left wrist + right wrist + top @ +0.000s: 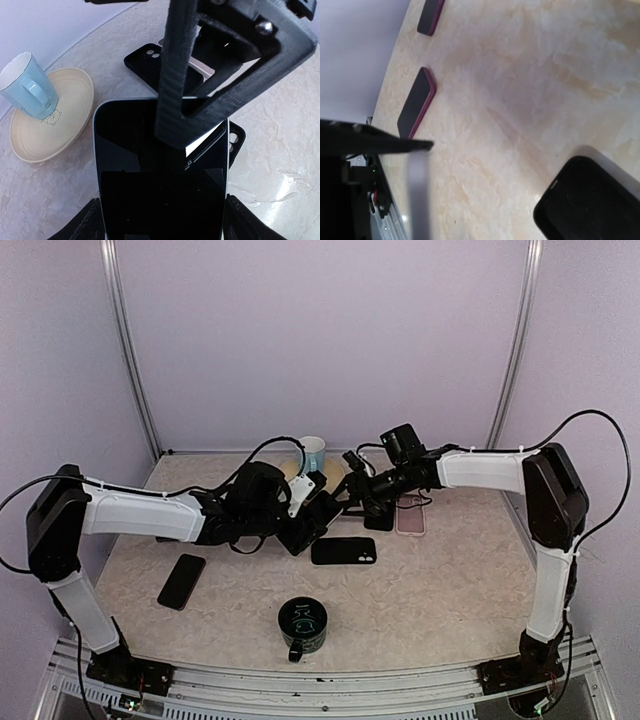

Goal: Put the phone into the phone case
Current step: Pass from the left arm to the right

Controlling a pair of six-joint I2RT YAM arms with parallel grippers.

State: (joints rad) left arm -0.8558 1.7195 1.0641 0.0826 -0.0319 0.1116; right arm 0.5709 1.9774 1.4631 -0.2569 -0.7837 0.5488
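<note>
Marbled tabletop (450,580): phone (160,190) close-up, mug (302,625) overhead

Soft, even light; glare marks the phone (150,200) screen and desk (282,155), and the right wrist view is blurred.

The top external view sits high above and behind the robot, facing forward and down. From afar it takes in the whole beige marbled table (450,590) and the lilac back wall (320,330).

The left wrist view looks steeply down from very near. A glossy black phone with a white rim (150,190) fills its lower half, with the table's far edge behind. It shares with the overhead view the pale blue mug (27,85) on a cream saucer (65,130).

The right wrist view skims close over the table, tilted, facing its left side. A flat dark phone with a magenta edge (417,102) lying there also shows from above.
</note>
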